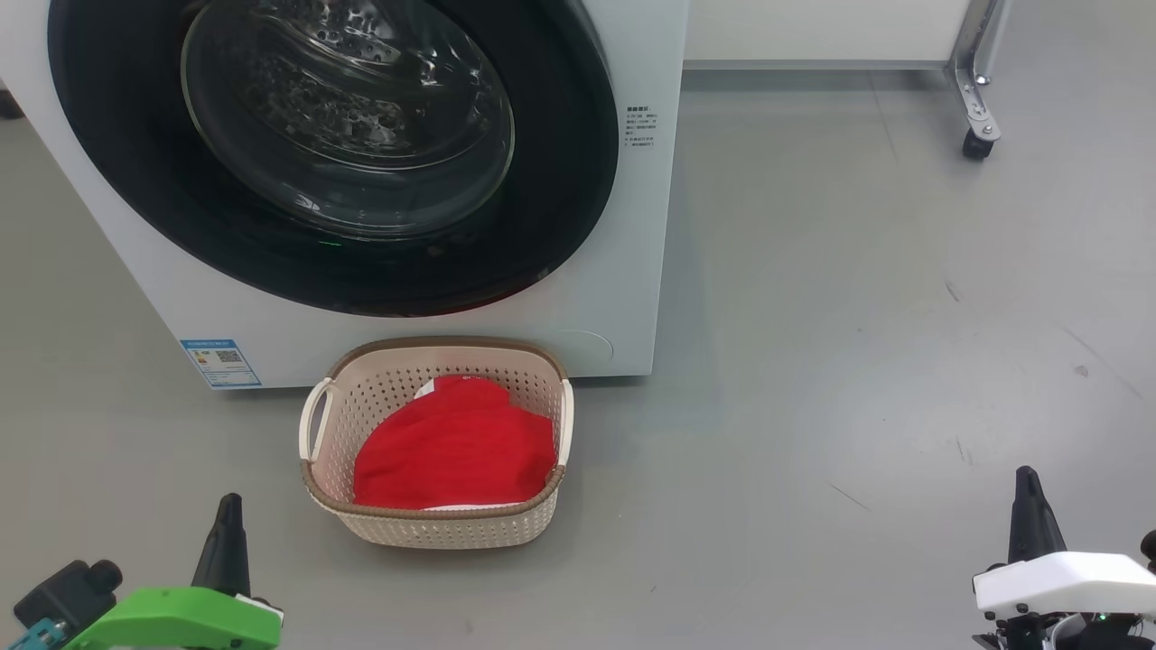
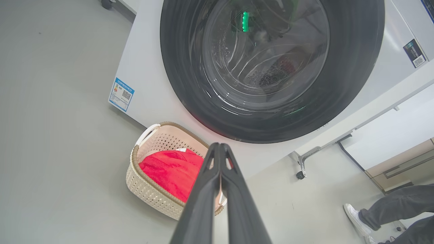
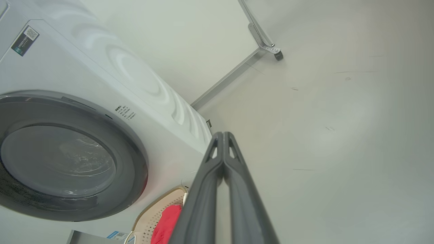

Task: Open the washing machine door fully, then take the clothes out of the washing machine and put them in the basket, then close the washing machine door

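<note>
head cam: left gripper [image 1: 229, 504] low at lower left, green housing [image 1: 181, 618] under it, fingers pointing up, pressed together, nothing held. right gripper [image 1: 1026, 478] at lower right over a white housing [image 1: 1066, 582], same pose, also clenched empty. both well apart from the basket [image 1: 433, 346], which sits on the floor [image 1: 858, 316] just in front of the washing machine [image 1: 646, 271]. clothes [image 1: 456, 447], red w/ a bit of white, lie inside it. washing machine door [image 1: 560, 208] sits flush against the front. blue label [image 1: 219, 362] w/ qr code at the front's lower left corner, txt too small to read. small sticker [image 1: 640, 126] of dark print right of the door, unreadable. left wrist cam: fingers [image 2: 203, 189] tip to tip, aimed btwn basket and door bottom. dark label [image 2: 414, 53] w/ qr near the machine's top, a person's leg and white shoe [image 2: 352, 213] at lower right. right wrist cam: fingers [image 3: 203, 189] closed tight, pointing past the machine's corner at bare floor, basket edge and red fabric low left of them.
</note>
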Robot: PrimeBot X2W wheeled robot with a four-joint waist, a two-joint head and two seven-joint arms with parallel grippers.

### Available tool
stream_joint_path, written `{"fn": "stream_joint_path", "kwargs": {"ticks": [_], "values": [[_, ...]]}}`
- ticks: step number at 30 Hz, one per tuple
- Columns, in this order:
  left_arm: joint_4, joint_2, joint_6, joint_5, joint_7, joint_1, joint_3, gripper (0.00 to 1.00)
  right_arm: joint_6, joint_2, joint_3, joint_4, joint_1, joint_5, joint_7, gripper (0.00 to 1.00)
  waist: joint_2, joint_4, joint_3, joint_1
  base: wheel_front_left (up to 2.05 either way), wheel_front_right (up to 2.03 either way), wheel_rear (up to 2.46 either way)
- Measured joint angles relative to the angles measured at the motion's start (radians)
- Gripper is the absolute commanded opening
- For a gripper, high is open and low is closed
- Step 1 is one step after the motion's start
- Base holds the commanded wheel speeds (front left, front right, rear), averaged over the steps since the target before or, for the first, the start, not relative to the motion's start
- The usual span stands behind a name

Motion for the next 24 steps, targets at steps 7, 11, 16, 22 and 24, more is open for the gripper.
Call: {"fn": "stream_joint_path", "kwargs": {"ticks": [7,11,16,22,24], "values": [[-0.004,-0.005,0.000,-0.084,0.023,-0.007,0.014,0.00,0.018,-0.001,-0.005,0.019,-0.022,0.102,0.021,0.00,0.0000,-0.003,0.000,0.0000,0.00,0.00,0.00],[-0.006,-0.007,0.000,-0.130,0.036,-0.012,0.019,0.00,0.026,-0.003,-0.008,0.030,-0.033,0.159,0.035,0.00,0.0000,-0.004,0.000,0.0000,0.00,0.00,0.00],[-0.009,-0.009,0.000,-0.184,0.058,-0.014,0.028,0.00,0.039,-0.006,-0.010,0.044,-0.050,0.232,0.049,0.00,0.0000,-0.006,0.000,0.0000,0.00,0.00,0.00],[-0.011,-0.012,0.000,-0.271,0.079,-0.016,0.042,0.00,0.057,-0.008,-0.015,0.064,-0.071,0.332,0.070,0.00,0.0000,-0.009,0.001,0.0000,0.00,0.00,0.00],[-0.012,-0.013,0.000,-0.289,0.084,-0.017,0.045,0.00,0.062,-0.008,-0.016,0.071,-0.075,0.362,0.071,0.00,0.0000,-0.009,0.001,0.0000,0.00,0.00,0.00]]}}
